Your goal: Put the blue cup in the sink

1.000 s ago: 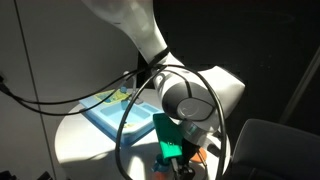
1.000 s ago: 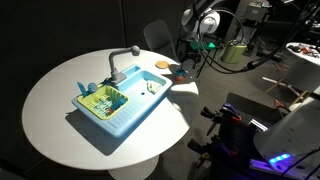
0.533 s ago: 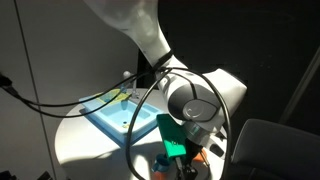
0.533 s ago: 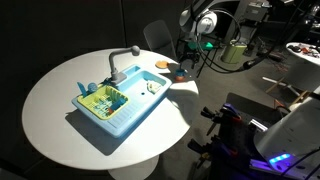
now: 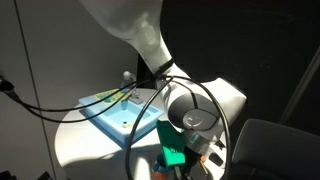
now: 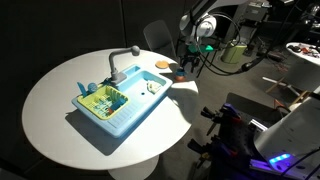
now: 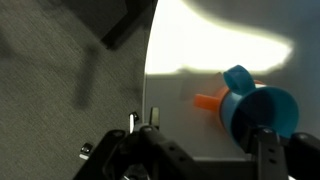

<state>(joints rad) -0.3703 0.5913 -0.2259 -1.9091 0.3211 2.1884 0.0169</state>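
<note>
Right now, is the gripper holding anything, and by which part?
Nothing seems held: the gripper is open, and the blue cup lies loose just ahead of it.

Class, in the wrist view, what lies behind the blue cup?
An orange piece sticks out from behind the blue cup. Only one end shows; the cup covers the rest, so its full shape is hidden.

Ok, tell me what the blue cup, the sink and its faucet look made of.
Blue cup: likely plastic, with a smooth, even teal colour and a slight sheen. Sink: probably moulded plastic, uniform light blue and fairly matte. Faucet: grey, either plastic or metal, too small to tell.
</note>
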